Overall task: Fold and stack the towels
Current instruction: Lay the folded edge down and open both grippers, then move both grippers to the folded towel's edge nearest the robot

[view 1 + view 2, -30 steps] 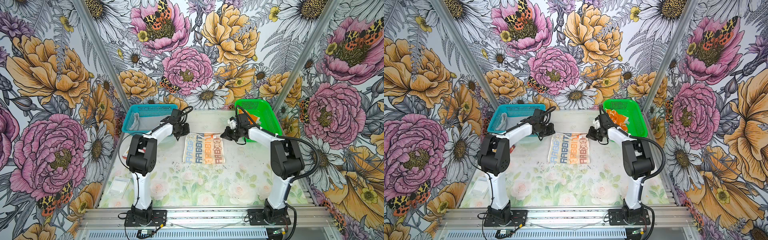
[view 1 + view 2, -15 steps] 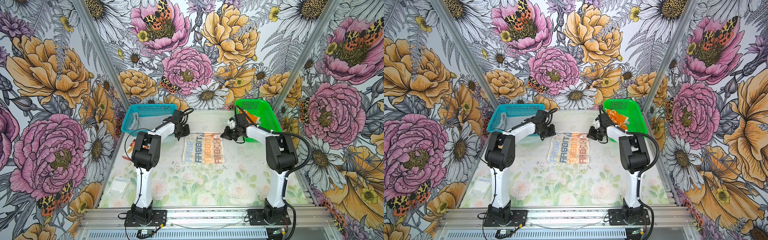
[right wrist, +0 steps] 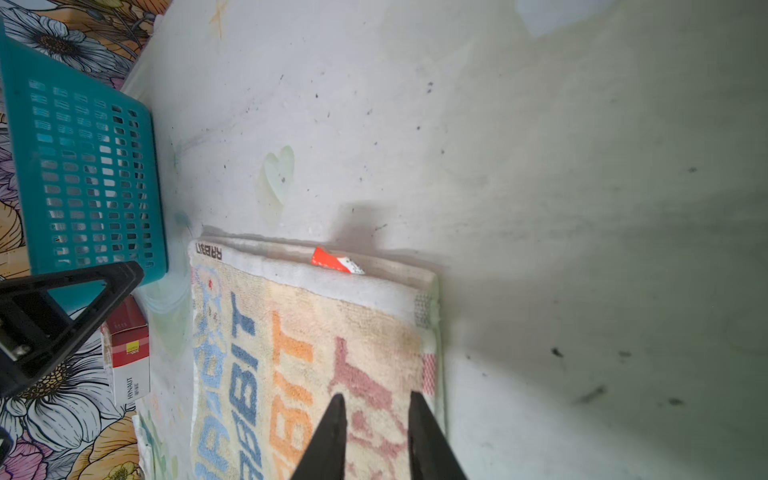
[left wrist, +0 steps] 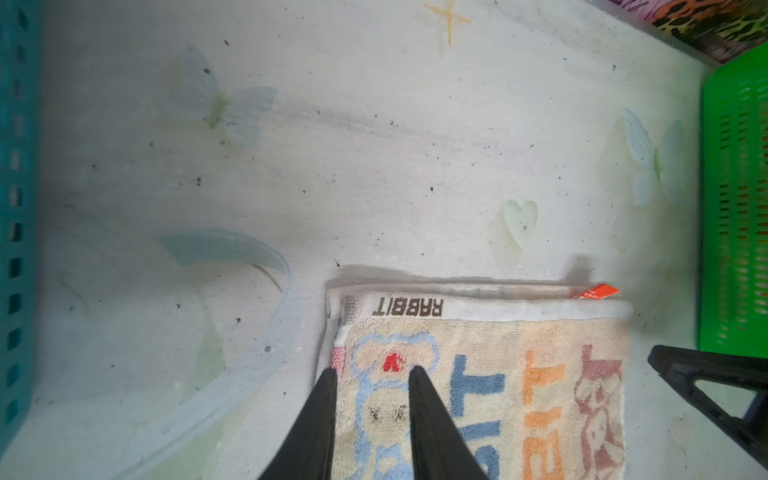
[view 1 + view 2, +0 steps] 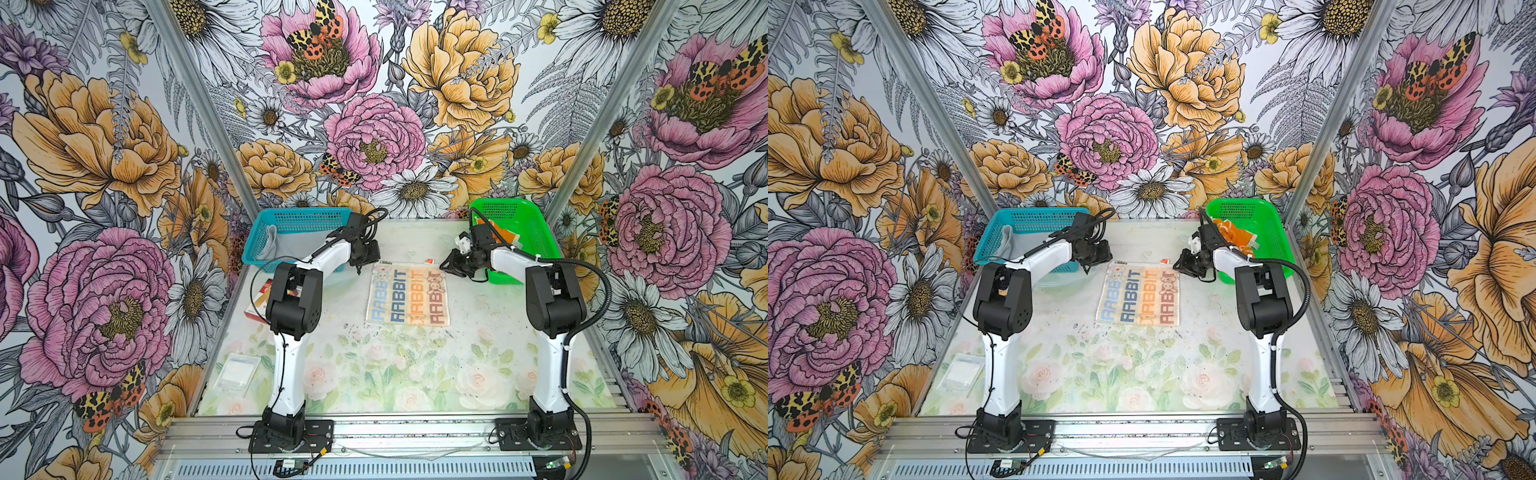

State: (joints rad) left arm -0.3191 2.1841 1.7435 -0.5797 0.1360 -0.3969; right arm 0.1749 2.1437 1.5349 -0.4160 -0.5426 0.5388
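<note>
Orange towel (image 5: 1235,237) — top views only.

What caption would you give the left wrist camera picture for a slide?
Left pincer, open, poised at a corner of the RABBIT towel, which lies between a teal basket and a green basket.

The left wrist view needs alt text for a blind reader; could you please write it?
The left claw, slightly open, is poised over a corner of the folded cream RABBIT towel lying flat on the pale table. A teal basket and a green basket edge the frame.
</note>
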